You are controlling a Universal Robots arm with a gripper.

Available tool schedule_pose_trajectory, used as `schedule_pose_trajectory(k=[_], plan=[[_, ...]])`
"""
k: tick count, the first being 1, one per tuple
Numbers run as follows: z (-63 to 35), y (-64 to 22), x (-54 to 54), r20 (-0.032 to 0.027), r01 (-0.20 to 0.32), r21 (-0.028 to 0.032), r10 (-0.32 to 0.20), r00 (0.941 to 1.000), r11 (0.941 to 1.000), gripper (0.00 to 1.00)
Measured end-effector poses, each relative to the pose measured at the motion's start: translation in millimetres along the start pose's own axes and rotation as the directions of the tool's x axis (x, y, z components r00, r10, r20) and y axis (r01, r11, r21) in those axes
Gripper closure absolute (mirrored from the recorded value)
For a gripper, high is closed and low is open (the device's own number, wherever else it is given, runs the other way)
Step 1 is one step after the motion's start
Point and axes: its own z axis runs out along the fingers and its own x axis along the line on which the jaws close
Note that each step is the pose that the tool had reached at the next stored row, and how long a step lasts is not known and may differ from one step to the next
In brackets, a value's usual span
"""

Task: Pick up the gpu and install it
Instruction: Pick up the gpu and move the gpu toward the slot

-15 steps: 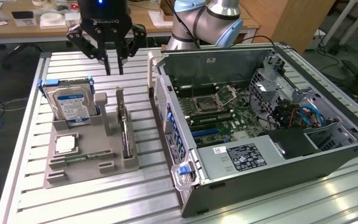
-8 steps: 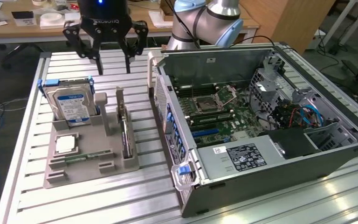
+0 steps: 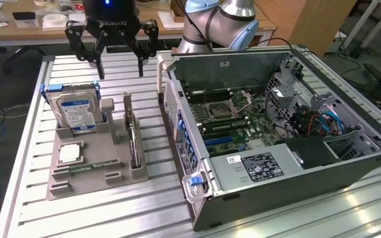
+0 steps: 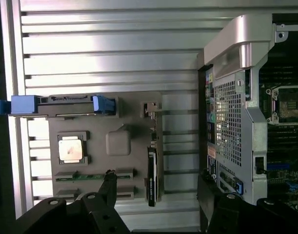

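Hidden / cropped bits

End effector [image 3: 120, 74] upper body cropped by the exterior view's frame edge, same for the arm [image 3: 223, 20]. gpu [image 4: 151, 175] stands edge-on in the tray [image 3: 91, 183], faces not visible. Hard drive [image 3: 77, 111] label text too small to read. Computer case [image 4: 231, 122] runs off the wrist view's frame.

Room light from overhead, even, fairly bright. Wrist view: hard white glare on the ribbed bench [image 4: 109, 63], slats nearly washed out; pincer [image 4: 157, 184] a near-black silhouette. Exterior view: soft sheen on bench, computer case [image 3: 309, 183] interior shaded
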Motion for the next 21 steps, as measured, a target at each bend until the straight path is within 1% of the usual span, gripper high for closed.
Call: schedule_pose_trajectory(k=[3, 4, 6, 7, 13, 17, 21], plan=[[1.3, -0.9, 0.0, -0.0051, 0.009, 0.0138, -0.009, 0.9999, 0.9999, 0.24], [1.8, -1.1, 0.0, -0.0064, 0.014, 0.0174, -0.014, 0.9999, 0.9998, 0.24], [2.9, -1.6, 0.0, -0.0066, 0.020, 0.0224, -0.020, 0.9998, 0.9996, 0.24], [3.3, -1.8, 0.0, -0.0067, 0.022, 0.0238, -0.022, 0.9997, 0.9995, 0.24], [7.8, -2.4, 0.1, -0.0070, 0.026, 0.0241, -0.026, 0.9996, 0.9994, 0.24], [10.8, -3.1, 0.1, -0.0087, 0.026, 0.0242, -0.026, 0.9996, 0.9994, 0.24], [13.0, -3.3, 0.1, -0.0089, 0.027, 0.0242, -0.027, 0.9996, 0.9993, 0.24]])
